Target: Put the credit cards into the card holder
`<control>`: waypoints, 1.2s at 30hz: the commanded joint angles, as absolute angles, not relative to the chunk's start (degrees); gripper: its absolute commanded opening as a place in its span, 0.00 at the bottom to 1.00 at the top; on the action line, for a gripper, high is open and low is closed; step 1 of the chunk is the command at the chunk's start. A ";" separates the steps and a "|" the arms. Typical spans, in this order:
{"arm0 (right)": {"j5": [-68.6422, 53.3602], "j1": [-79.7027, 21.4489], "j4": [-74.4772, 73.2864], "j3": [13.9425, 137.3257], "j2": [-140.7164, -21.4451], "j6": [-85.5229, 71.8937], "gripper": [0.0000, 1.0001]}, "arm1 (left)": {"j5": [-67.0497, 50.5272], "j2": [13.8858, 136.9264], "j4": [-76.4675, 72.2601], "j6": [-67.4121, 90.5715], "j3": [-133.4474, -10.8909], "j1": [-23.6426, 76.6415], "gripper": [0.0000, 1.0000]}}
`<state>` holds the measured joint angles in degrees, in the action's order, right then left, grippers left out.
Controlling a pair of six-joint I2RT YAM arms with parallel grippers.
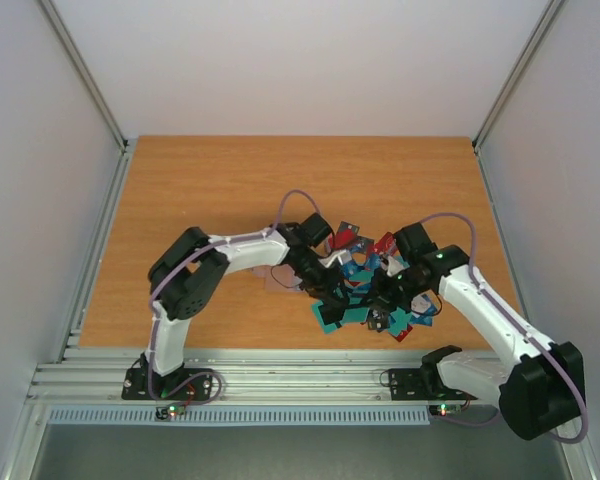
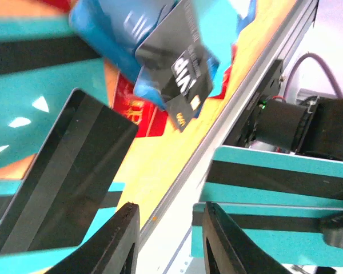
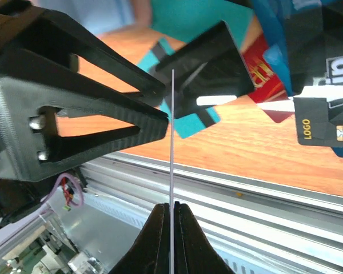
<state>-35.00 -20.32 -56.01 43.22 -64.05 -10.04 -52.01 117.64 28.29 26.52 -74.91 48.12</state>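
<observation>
1. My right gripper point(image 3: 171, 210) is pressed together on two thin cards point(image 3: 172, 142), which stand upright and edge-on between the fingertips.
2. My left gripper point(image 2: 168, 220) stands spread, its fingers apart.
3. The credit cards point(image 1: 365, 290) lie heaped near the desk's point(image 1: 210, 190) front edge, right of centre.
4. The card holder lies partly under my left arm, left of the heap.

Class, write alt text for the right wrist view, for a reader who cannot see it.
The right gripper has its fingers shut on two thin cards, edge-on and upright. The left gripper's black frame fills the left; teal, red and dark credit cards lie on the wooden table behind.
</observation>
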 commanded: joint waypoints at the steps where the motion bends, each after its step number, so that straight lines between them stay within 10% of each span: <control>1: -31.97 -20.60 -61.82 49.32 -60.90 -8.44 0.01 | -40.25 107.32 37.50 24.32 -81.09 46.94 0.34; 12: -25.62 -20.57 -51.20 62.70 -54.76 -16.61 0.01 | -17.81 86.14 42.47 28.79 -86.93 45.80 0.55; 36: -23.74 -20.57 -24.08 73.48 -57.85 -35.37 0.01 | -40.87 85.18 -30.26 79.66 -71.83 34.34 0.55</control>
